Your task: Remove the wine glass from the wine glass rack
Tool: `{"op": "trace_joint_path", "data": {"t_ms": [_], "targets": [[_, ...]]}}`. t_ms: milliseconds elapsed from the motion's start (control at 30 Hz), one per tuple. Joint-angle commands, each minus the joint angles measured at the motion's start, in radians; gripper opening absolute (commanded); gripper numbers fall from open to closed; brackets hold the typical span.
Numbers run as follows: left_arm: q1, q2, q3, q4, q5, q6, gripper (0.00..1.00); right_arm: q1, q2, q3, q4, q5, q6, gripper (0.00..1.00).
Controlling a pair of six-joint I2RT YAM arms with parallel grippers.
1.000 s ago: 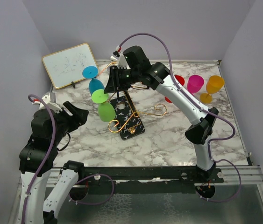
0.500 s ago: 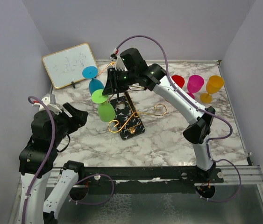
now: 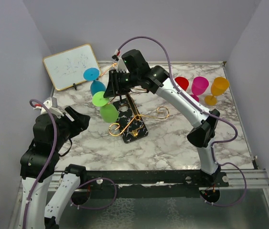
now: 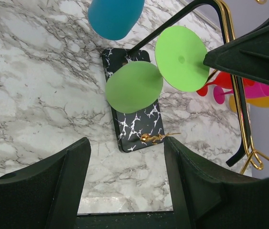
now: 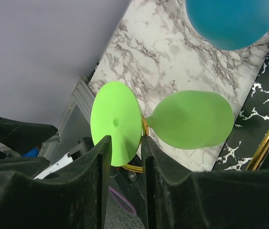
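Observation:
The wine glass rack (image 3: 135, 116) is a gold wire stand on a black speckled base (image 4: 139, 129). A green wine glass (image 3: 108, 113) and a blue one (image 3: 97, 87) hang from its left arm, bowls down. My right gripper (image 3: 111, 89) reaches in from the right. In the right wrist view its fingers (image 5: 101, 152) straddle the green glass's round foot (image 5: 115, 121), near the gold wire, with a gap still showing, so the right gripper (image 5: 124, 140) is open. The green bowl (image 5: 191, 119) sits just beyond. My left gripper (image 4: 127, 143) hovers wide open left of the rack, holding nothing.
A framed whiteboard (image 3: 71, 67) leans at the back left. Red (image 3: 182, 83), magenta (image 3: 200, 85) and orange (image 3: 219, 87) glasses stand at the back right. The rack's other gold scrolled arms (image 3: 159, 113) reach toward the table's middle.
My right gripper has edged left onto the green glass's foot and its fingers have drawn closer together. The left arm has stayed where it was.

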Motion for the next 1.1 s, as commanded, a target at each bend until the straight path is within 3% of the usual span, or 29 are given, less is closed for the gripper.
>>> {"op": "trace_joint_path", "data": {"t_ms": [0, 1067], "targets": [[-0.003, -0.015, -0.006, 0.006, -0.013, 0.000, 0.65, 0.028, -0.023, 0.012, 0.079, -0.010, 0.020, 0.31], [-0.003, -0.026, -0.015, 0.005, -0.015, 0.000, 0.65, 0.052, 0.009, 0.006, 0.080, -0.043, 0.014, 0.29]]}}
